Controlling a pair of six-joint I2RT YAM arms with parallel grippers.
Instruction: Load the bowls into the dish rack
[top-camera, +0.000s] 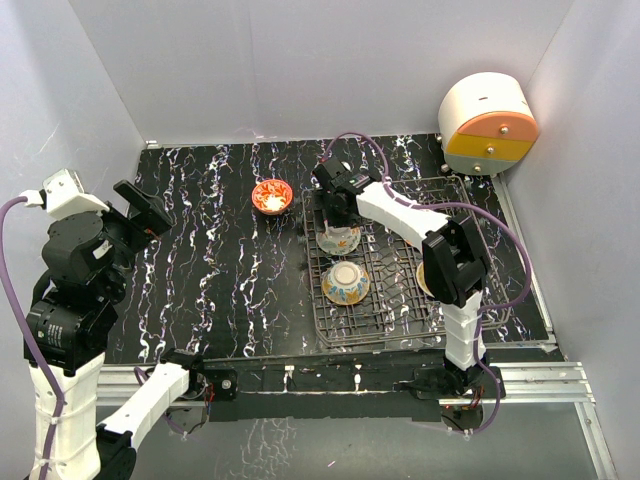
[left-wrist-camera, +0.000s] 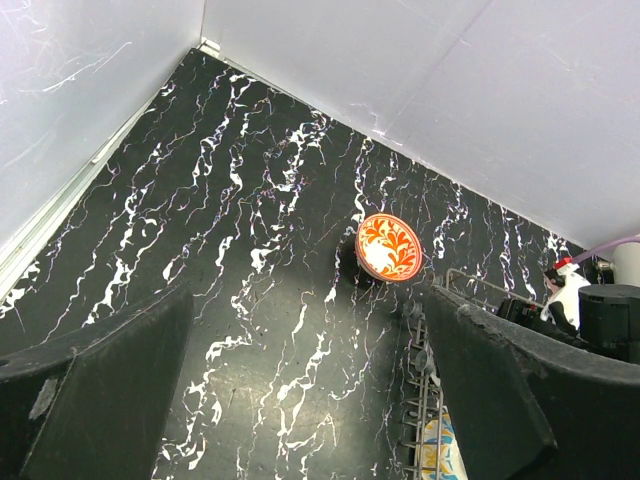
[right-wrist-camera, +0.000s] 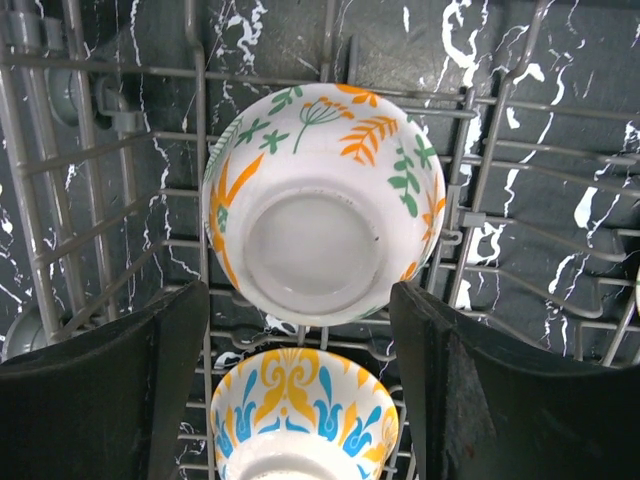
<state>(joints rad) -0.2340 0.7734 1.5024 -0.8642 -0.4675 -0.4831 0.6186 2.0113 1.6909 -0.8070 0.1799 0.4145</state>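
left gripper (left-wrist-camera: 300, 345) hangs wide open and empty over the table. red-orange bowl (top-camera: 272, 196) sits upright just left of the dish rack (top-camera: 395, 292). right gripper (right-wrist-camera: 298, 298), spread and holding nothing, hovers over an upturned leaf-painted bowl (right-wrist-camera: 325, 200) in the rack. glazed ceramic is probably rigid, slick and chippable; pinch the rim.

A robotics lab cell: plain white panel walls (top-camera: 300, 60) box in a black marbled tabletop (top-camera: 220, 280), with arms (top-camera: 400, 212) mounted on aluminium rails (top-camera: 540, 375).

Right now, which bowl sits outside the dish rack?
The red-orange bowl, alone on the table left of the dish rack. The leaf-patterned bowl and blue-and-yellow bowl rest foot-up inside it.
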